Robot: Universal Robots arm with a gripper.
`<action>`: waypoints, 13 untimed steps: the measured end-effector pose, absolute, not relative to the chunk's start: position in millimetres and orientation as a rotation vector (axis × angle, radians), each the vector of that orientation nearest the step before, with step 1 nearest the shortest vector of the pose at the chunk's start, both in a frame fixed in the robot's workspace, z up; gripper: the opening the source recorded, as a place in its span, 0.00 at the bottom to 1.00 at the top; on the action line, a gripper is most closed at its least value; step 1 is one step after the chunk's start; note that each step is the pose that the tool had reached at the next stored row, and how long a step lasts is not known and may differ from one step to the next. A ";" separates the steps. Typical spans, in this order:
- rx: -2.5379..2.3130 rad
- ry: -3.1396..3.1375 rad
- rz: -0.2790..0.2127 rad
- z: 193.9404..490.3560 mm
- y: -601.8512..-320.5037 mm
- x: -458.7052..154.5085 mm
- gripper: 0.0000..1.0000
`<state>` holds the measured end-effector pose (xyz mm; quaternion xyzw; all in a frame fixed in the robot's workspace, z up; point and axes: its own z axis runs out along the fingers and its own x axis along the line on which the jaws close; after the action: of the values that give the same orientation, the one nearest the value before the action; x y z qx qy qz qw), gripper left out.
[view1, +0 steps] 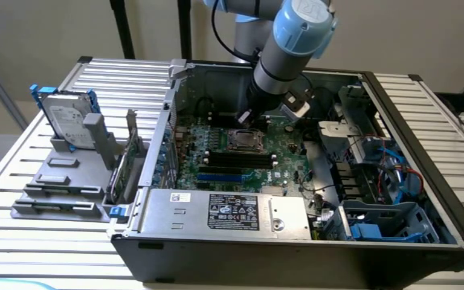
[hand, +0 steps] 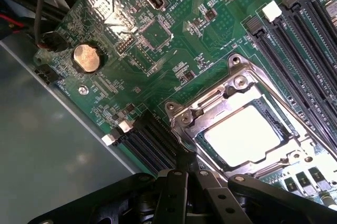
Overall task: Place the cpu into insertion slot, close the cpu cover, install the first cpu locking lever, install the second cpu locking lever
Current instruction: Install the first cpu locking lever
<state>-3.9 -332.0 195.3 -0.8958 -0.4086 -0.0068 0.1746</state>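
The green motherboard lies inside an open computer case. On it, the insertion slot holds the cpu, whose pale square face shows through the window of the cpu cover. The silvery cover lies flat over the chip. My gripper hangs just above the socket's far edge in the exterior view. In the wrist view its black fingers are pressed together with nothing between them, the gripper right at a corner of the socket. Whether the locking levers are latched I cannot tell.
Long black memory slots run beside the socket. A coin battery sits on the board. The grey power supply fills the case's near side. Drive cages and blue cables crowd the exterior view's right. A hard drive stands outside.
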 end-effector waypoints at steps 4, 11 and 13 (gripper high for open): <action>-2.536 -1.165 -0.018 195.3 -333.3 -3.8 0.11; -2.532 -1.175 -0.016 195.4 -336.4 -8.2 0.11; -2.531 -1.176 -0.015 195.5 -336.5 -8.9 0.11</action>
<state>-8.9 -336.5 195.5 -0.8931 -0.4147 -0.0054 0.1744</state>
